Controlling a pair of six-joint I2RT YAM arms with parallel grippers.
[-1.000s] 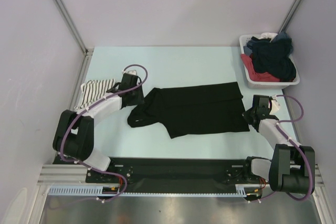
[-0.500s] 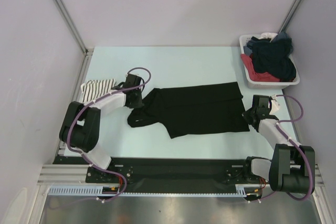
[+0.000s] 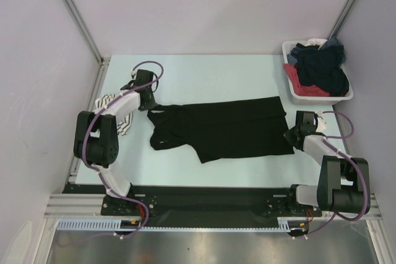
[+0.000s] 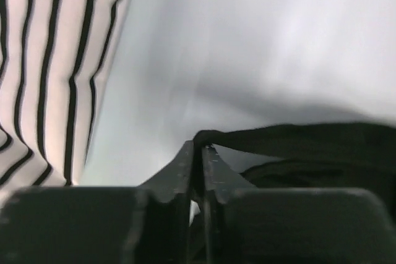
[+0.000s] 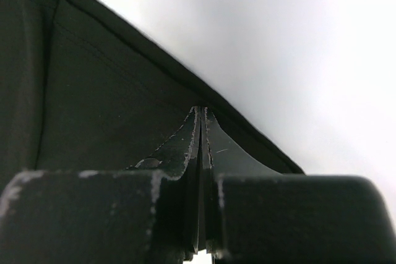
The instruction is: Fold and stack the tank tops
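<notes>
The black tank top (image 3: 229, 129) lies spread flat at the table's middle, shoulder end to the left. My left gripper (image 3: 149, 104) is shut on its far shoulder strap (image 4: 247, 137), pinched at the gripper's tips (image 4: 201, 146). The striped tank top (image 3: 110, 104) lies folded at the left edge, partly under my left arm; it also shows in the left wrist view (image 4: 49, 78). My right gripper (image 3: 291, 135) is shut on the black top's hem at its right edge (image 5: 201, 112), low on the table; black fabric (image 5: 93, 91) fills the left of that view.
A white basket (image 3: 318, 99) holding several dark and red garments stands at the back right corner. Metal frame posts rise at the back left and back right. Purple walls close in on both sides.
My left gripper has moved back and to the left with the strap, pulling the black top's shoulder end out flatter. My right gripper has barely moved.
</notes>
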